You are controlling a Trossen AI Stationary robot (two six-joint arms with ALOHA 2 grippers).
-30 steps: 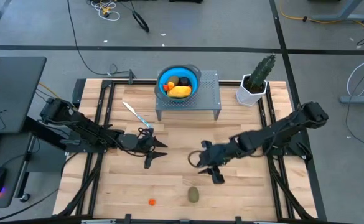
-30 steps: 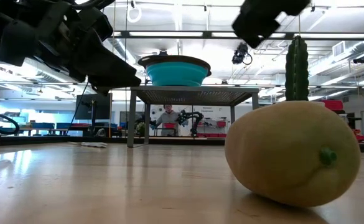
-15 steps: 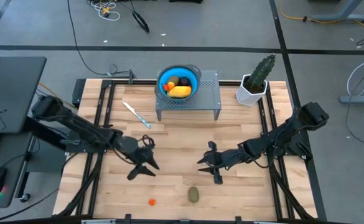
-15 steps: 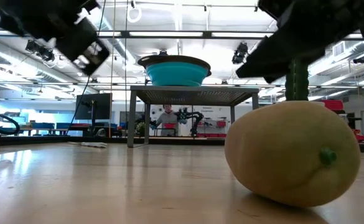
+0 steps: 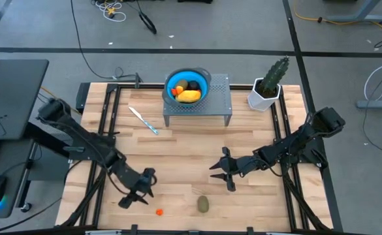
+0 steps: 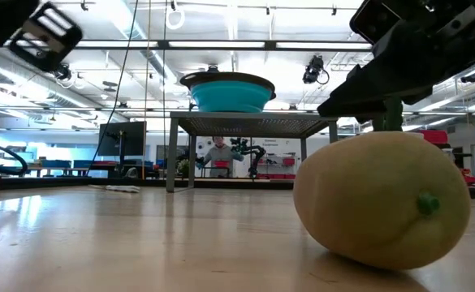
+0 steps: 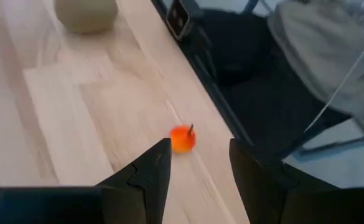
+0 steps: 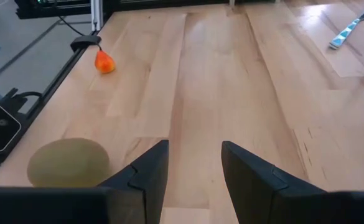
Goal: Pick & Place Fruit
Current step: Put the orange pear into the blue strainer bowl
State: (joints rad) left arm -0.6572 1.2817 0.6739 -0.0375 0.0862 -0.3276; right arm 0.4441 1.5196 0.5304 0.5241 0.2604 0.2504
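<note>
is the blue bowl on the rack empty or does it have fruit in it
Not empty. The blue bowl on the metal rack holds a yellow-orange piece, a dark ball and others.

Even, bright overhead light fills the scene; in the low view ceiling strip lights glare white and throw pale sheen onto the table [image 6: 140,235], while the olive-brown oval [image 6: 382,199] close to the lens looks soft. In the left wrist view the tiny orange-red ball [image 7: 182,138] and the floor beyond the table edge are blurred. Shadows under the arms in the high view are faint and short.
</note>
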